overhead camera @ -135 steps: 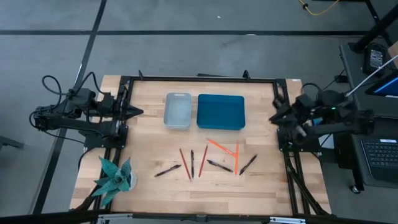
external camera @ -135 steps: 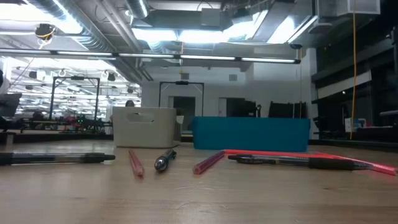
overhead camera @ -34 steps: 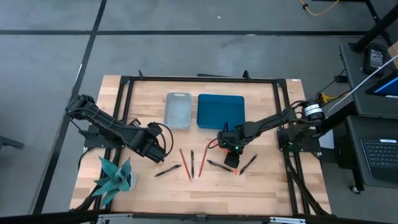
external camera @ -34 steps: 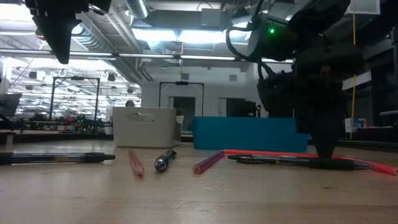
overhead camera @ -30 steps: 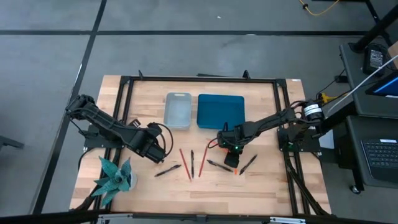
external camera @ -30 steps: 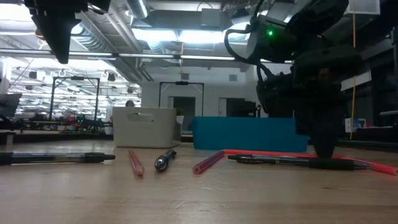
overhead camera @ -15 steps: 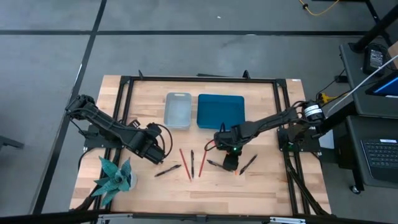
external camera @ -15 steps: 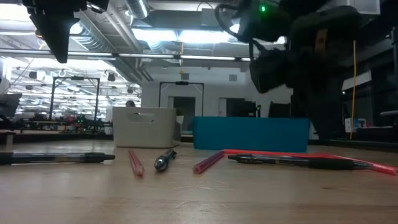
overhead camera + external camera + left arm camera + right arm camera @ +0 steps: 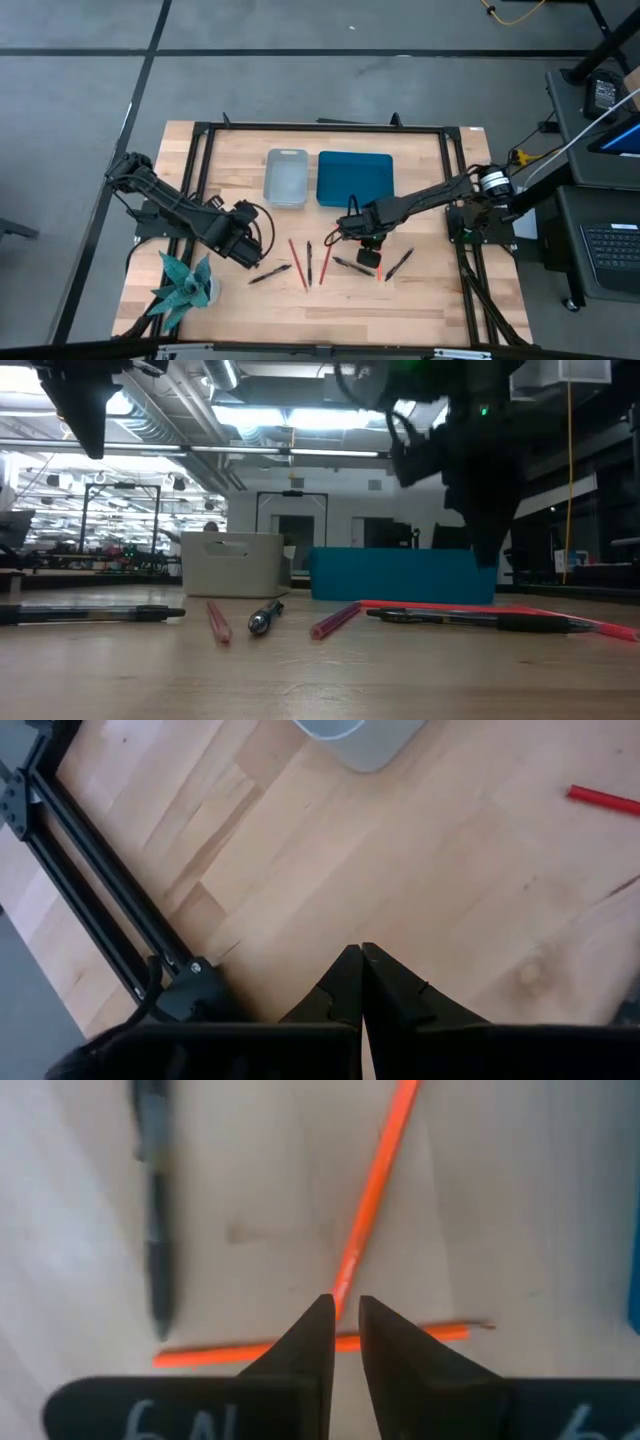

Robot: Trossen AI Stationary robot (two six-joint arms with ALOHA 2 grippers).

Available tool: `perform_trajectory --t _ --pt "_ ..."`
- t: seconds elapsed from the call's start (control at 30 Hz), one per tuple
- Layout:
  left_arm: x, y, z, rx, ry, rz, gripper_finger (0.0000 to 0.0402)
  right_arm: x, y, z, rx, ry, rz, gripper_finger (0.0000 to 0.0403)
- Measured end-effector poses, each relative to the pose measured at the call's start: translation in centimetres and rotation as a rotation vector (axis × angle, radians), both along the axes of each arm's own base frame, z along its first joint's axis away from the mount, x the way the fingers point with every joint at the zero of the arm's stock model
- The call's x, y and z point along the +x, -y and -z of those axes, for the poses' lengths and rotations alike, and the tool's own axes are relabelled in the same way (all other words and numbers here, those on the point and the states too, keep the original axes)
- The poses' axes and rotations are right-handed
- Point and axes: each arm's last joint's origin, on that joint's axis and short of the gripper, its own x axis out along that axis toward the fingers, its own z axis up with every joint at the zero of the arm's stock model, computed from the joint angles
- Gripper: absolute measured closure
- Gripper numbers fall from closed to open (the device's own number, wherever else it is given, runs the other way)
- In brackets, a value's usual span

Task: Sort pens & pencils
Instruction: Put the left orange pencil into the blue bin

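Note:
Several pens and pencils lie flat on the wooden table in a row near its front. Among them are a black pen (image 9: 270, 273), a red pencil (image 9: 296, 262) and a black pen (image 9: 400, 263). My right gripper (image 9: 340, 1312) hangs pointing down, a little above two orange pencils (image 9: 375, 1190) (image 9: 230, 1348) and beside a black pen (image 9: 155, 1210). Its fingers stand a narrow gap apart with nothing between them. My left gripper (image 9: 360, 952) is shut and holds nothing, raised over bare wood left of the row (image 9: 247, 252).
A pale grey bin (image 9: 286, 178) and a teal tray (image 9: 355, 179) stand side by side at the far middle of the table. A teal artificial plant (image 9: 185, 285) sits at the near left corner. A black frame runs along the table's edges.
My right gripper has come down to just above the orange pencils, shifted slightly toward the table's left and tipped until it points straight down. The pens and pencils lie where they were.

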Motion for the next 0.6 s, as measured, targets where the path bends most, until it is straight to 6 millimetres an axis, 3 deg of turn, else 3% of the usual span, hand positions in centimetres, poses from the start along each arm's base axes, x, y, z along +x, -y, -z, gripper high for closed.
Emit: perform_trajectory --t 0.23,0.6 --pt "-0.4 0.8 0.0 -0.002 0.016 0.002 0.0401 0.7 0.8 2.0 -0.009 -0.044 -0.029 0.0350" --pt "-0.5 0.9 0.0 -0.002 0.017 0.006 0.0401 1.4 0.7 2.0 0.046 0.025 -0.038 0.0350"
